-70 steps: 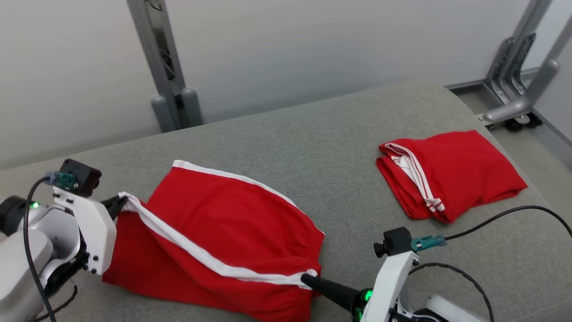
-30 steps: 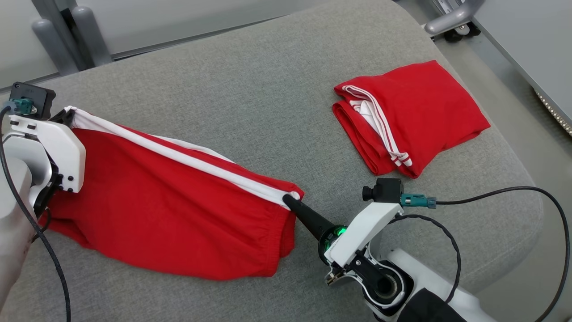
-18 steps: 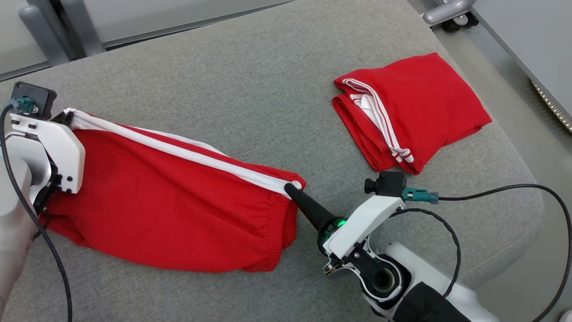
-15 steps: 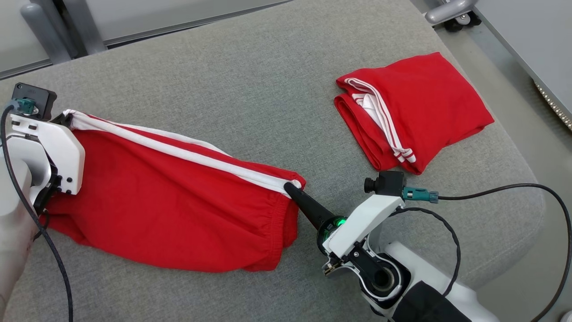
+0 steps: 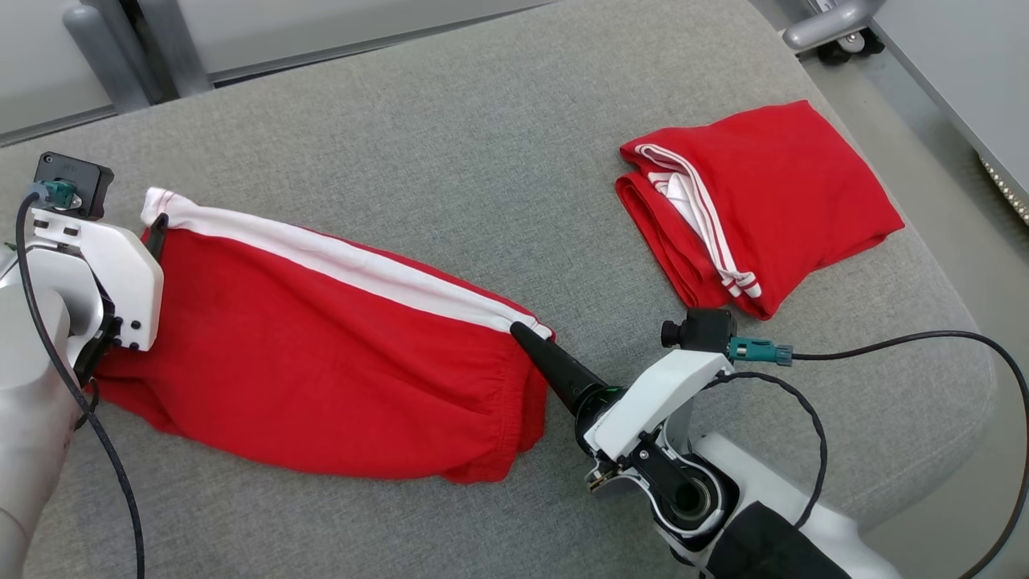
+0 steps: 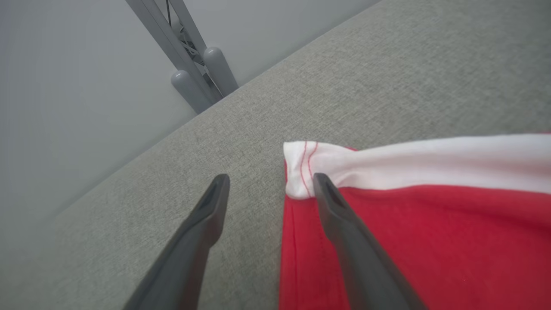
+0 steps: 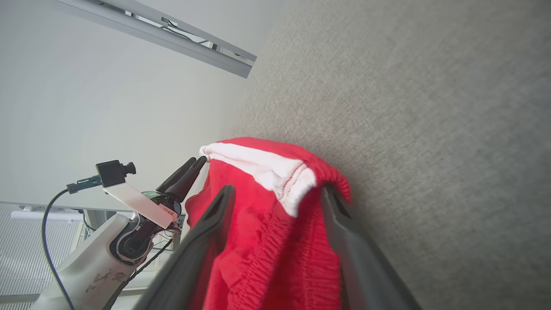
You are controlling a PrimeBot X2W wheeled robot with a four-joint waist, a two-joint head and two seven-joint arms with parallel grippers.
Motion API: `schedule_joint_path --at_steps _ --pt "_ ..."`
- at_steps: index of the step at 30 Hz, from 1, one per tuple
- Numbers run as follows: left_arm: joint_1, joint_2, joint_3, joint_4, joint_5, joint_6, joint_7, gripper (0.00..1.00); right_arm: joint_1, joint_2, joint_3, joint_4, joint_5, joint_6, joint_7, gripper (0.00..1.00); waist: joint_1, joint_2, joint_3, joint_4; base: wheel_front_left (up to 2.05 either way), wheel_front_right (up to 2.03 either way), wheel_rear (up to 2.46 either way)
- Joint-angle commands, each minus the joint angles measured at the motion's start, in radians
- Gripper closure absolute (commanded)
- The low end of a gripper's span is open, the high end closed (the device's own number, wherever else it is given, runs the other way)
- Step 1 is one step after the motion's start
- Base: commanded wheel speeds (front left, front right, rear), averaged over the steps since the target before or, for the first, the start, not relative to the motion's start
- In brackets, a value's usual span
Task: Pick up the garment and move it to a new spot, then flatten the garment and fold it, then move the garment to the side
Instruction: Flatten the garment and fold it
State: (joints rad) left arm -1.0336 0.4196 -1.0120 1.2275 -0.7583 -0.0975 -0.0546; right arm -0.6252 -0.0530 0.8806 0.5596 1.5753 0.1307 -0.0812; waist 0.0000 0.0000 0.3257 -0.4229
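Fingers on both sides stand spread and pinch nothing. Your left gripper (image 6: 271, 178) sits at the white-striped corner of the garment (image 5: 321, 370), and your right gripper (image 7: 277, 189) has the elastic waistband loose between its jaws. The garment lies flat toward the near left of the grey surface (image 5: 482, 161), apparently doubled over once. I'd judge placing and flattening done and folding partway. Left for you: perhaps another fold, then the move aside, maybe toward the folded red garment (image 5: 788, 185) by the right edge.

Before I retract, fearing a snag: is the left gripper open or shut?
Open: left gripper jaws stand wide apart, garment corner unpinched.
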Motion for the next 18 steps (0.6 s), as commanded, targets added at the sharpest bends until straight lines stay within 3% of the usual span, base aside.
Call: schedule_joint_path --at_steps 1,8,18 --pt "-0.003 -0.003 0.001 0.006 -0.008 -0.004 -0.008 0.0 -0.004 -0.003 0.004 0.004 -0.004 0.0 -0.005 0.0 0.0 0.0 -0.011 0.005 0.0 0.0 0.0" --pt "0.039 -0.023 0.014 0.022 -0.028 -0.002 -0.05 0.0 0.02 -0.059 0.034 -0.012 -0.048 0.0 -0.005 0.0 0.0 0.0 -0.075 0.025 0.0 0.0 0.0" --pt "0.105 -0.069 0.048 0.022 -0.075 0.004 -0.162 0.0 0.016 -0.179 0.067 0.001 -0.225 0.0 -0.165 0.0 0.0 0.0 -0.208 0.079 0.0 0.0 0.0"
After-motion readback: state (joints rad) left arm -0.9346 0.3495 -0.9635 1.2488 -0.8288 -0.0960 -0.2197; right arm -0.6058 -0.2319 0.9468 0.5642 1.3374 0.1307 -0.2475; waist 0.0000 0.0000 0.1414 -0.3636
